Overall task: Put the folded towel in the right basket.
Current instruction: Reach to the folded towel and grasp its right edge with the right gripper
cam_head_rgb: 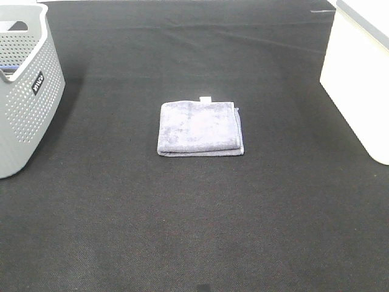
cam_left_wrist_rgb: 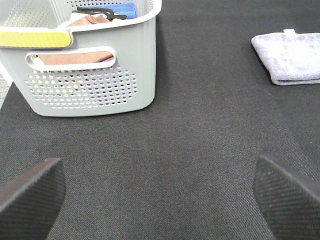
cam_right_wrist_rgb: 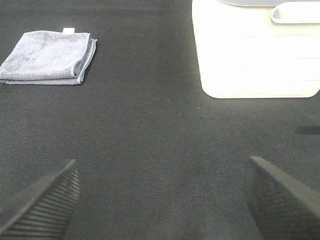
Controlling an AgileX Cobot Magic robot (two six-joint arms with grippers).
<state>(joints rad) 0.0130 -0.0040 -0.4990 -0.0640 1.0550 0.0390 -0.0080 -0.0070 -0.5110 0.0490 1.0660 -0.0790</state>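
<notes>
**Task item.** The folded grey-lavender terry towel (cam_head_rgb: 199, 128) is a flat, roughly square stack with a short, slightly mottled pile. Stacked layer edges show along its near side and its right side in the high view. A small white tag (cam_head_rgb: 206, 99) projects from the far edge. The towel lies at the middle of the work area, flat on the surface, well apart from both baskets and touched by neither gripper.

**Surface and surroundings.** The black woven cloth surface (cam_head_rgb: 194, 231) fills the high view (faint creases run across its far part). A grey perforated plastic basket (cam_head_rgb: 30, 103) with a cut-out handle stands at the left edge. The left wrist view shows a brown cloth (cam_left_wrist_rgb: 75, 56) and a blue item (cam_left_wrist_rgb: 122, 10) inside it. A cream smooth-walled plastic basket (cam_head_rgb: 358, 79) stands at the right edge, and its interior is not visible.

**Grippers.** The left gripper (cam_left_wrist_rgb: 159, 195) has its ribbed fingers spread wide and holds nothing. The right gripper (cam_right_wrist_rgb: 161, 200) is likewise spread wide and empty. Both hang above bare cloth.
</notes>
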